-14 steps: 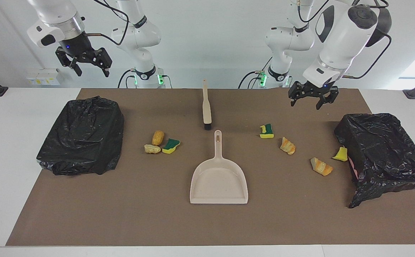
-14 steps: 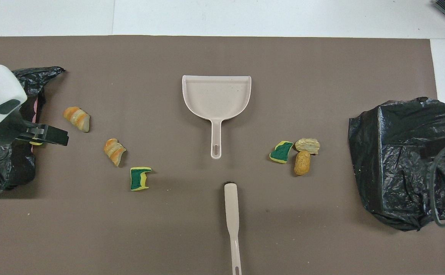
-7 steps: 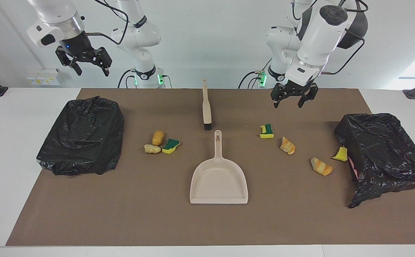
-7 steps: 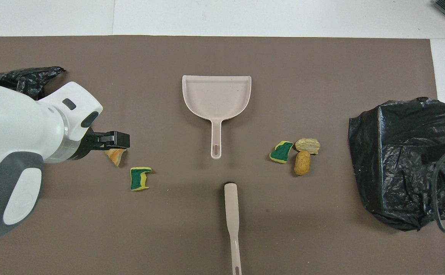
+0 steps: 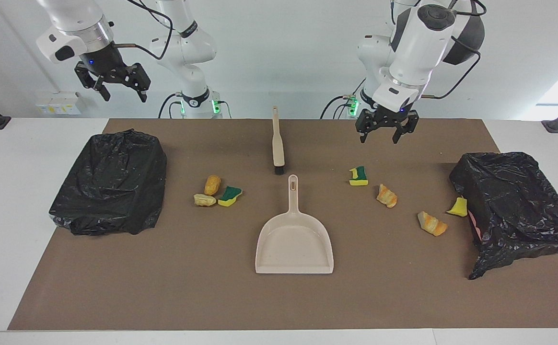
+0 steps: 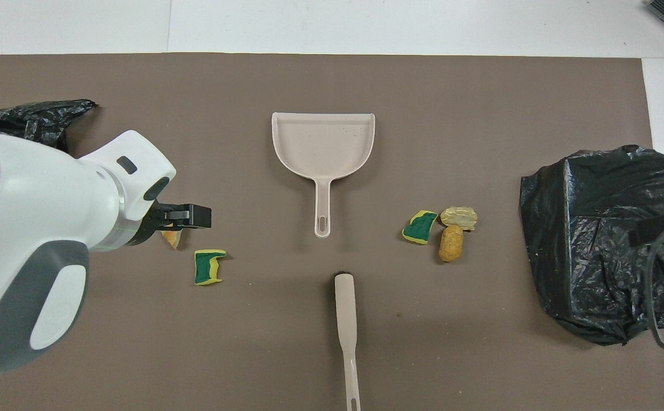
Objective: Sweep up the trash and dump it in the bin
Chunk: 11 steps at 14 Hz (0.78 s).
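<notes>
Landmark: beige dustpan (image 5: 294, 242) lying flat mid-table on the brown mat (image 5: 212, 297), handle pointing toward the robots.
Brush: brush (image 5: 277, 143) just nearer the robots than the dustpan's handle tip, in line with it, not touching it.
Trash, left-arm end: green-and-yellow sponge scrap (image 5: 358, 176) beside the dustpan handle; two orange bread-like lumps (image 5: 387, 195) (image 5: 432, 224) strung out farther toward that end; a yellow chunk (image 5: 458, 207) against the black-bagged bin (image 5: 514, 206).
Trash, right-arm end: tan lump (image 5: 212, 184), pale lump (image 5: 204, 200) and green sponge piece (image 5: 230, 195) clustered beside the dustpan handle, between it and the second black-bagged bin (image 5: 111, 182).
Left gripper: left gripper (image 5: 385, 134) hangs in the air over bare mat, on the left-arm side of the brush, above the green-and-yellow sponge scrap's neighbourhood; fingers spread wide, holding and touching nothing.
Right gripper: right gripper (image 5: 121, 91) waits high above the right-arm end's bin; fingers spread, nothing in them.
Trash versus claws: every scrap lies on the mat, apart from both grippers.
</notes>
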Tool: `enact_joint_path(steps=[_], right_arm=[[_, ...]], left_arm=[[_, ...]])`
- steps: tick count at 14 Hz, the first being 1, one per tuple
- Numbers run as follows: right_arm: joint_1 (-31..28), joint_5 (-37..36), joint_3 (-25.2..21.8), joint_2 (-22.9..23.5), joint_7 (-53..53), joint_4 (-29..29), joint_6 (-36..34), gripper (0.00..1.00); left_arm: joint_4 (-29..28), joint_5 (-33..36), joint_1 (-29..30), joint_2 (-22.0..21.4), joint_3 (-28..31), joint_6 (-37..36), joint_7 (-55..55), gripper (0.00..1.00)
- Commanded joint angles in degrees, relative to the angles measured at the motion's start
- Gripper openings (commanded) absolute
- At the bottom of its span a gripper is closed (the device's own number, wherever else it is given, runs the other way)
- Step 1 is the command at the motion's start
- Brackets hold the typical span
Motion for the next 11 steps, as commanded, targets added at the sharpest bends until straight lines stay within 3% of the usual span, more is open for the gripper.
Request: enact_joint_path(steps=[1,9,11], right_arm=[[-0.1,0.6,-0.3,-1.3,-2.4,-1.0,-0.9,1.00],[0.0,0.5,-0.2,-1.4,-3.4,-2.5,1.1,1.00],[0.0,0.5,-0.2,-1.5,-3.3,-2.8,1.0,1.00]], left_arm=[[-3.0,0.4,-4.3,-1.1,0.7,2.0,-0.7,1.00],[-6.1,1.2,-16.0,0.7,0.7,3.1,-2.6,1.00],[-6.5,2.9,-21.0,3.7,0.7,3.4,-6.9,1.00]])
